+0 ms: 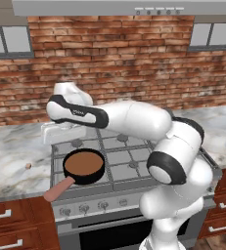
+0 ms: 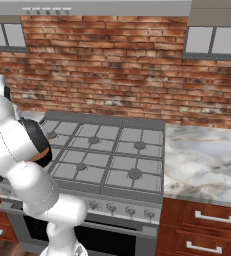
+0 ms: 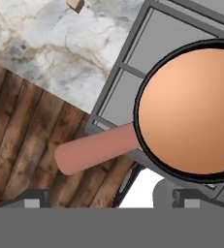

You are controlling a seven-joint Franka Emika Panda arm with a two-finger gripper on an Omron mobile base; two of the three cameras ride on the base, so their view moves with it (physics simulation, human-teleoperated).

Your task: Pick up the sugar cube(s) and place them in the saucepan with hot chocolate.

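Note:
The saucepan (image 1: 84, 165) sits on the stove's front left burner, black-rimmed and full of brown hot chocolate, with its salmon-pink handle (image 1: 59, 189) reaching out past the stove front. In the hand view the saucepan (image 3: 191, 111) is at the right and its handle (image 3: 96, 152) points lower left. The tiny sugar cube (image 1: 28, 166) lies on the marble counter left of the stove, and the sugar cube (image 3: 74, 5) is cut by the top edge of the hand view. My gripper (image 3: 111, 198) hangs open and empty above the pan's left side, well apart from the cube. The hand (image 1: 56, 132) is over the stove's left edge.
The gas stove (image 2: 107, 150) has grey grates and a row of knobs (image 1: 85, 208) along its front. The marble counter (image 1: 7, 146) runs to both sides, with wooden drawers (image 2: 207, 220) below. A brick wall and a range hood stand behind. My own arm crosses over the stove.

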